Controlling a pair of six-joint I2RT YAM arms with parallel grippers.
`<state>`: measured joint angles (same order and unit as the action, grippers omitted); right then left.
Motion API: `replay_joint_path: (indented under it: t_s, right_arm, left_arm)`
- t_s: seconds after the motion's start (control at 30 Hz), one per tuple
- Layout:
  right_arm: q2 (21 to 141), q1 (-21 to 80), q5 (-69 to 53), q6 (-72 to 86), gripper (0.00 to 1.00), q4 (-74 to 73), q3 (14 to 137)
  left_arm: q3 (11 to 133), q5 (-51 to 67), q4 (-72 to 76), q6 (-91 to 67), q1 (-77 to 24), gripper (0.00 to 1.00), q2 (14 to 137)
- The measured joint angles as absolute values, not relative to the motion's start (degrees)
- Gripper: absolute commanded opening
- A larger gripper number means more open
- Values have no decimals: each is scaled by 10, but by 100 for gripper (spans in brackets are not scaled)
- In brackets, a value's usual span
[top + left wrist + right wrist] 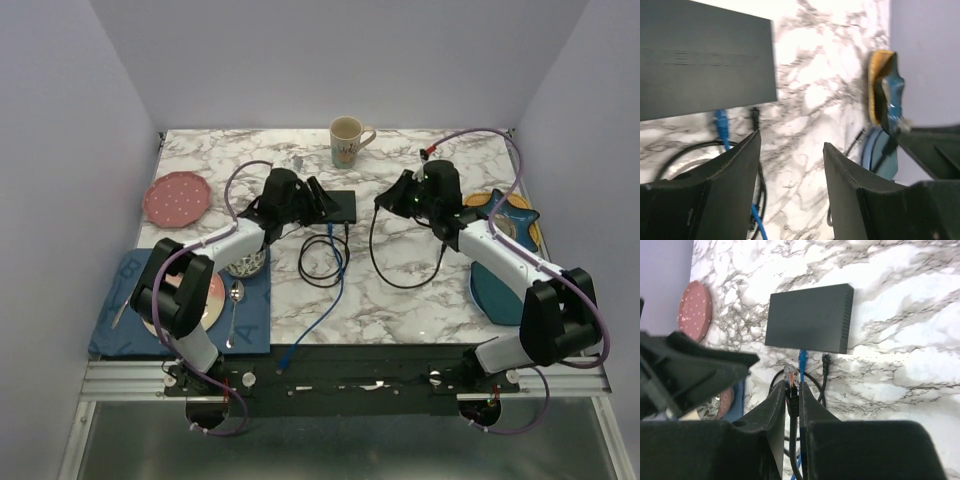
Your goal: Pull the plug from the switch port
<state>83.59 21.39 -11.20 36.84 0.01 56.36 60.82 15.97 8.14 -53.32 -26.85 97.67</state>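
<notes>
I see the switch (810, 320) on the table with a blue cable (801, 358) in one port. My left gripper (791, 142) hangs spread wide near it, holding nothing. My right gripper (794, 390) pinches the plug (791, 376), which is out of the switch.

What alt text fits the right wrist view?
The right tool pinches a black cable's free plug, just short of the black network switch. A blue cable and a second black cable are plugged into its near face.
</notes>
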Motion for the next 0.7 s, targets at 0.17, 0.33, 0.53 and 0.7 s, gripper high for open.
replay_joint_path:
  t_s: [0.17,0.33,0.53,0.7]
  right_arm:
    - [842,207,-61,356,1,-44,568]
    - [870,156,-24,367,1,-82,568]
    - [882,130,45,375,56,-138,569]
    - [865,130,75,383,83,-153,556]
  left_arm:
    - [530,166,116,-528,-315,56,934]
    - [476,160,83,-526,-319,54,906]
    - [469,119,18,-515,-316,54,838]
    - [469,86,-17,-510,-316,54,806]
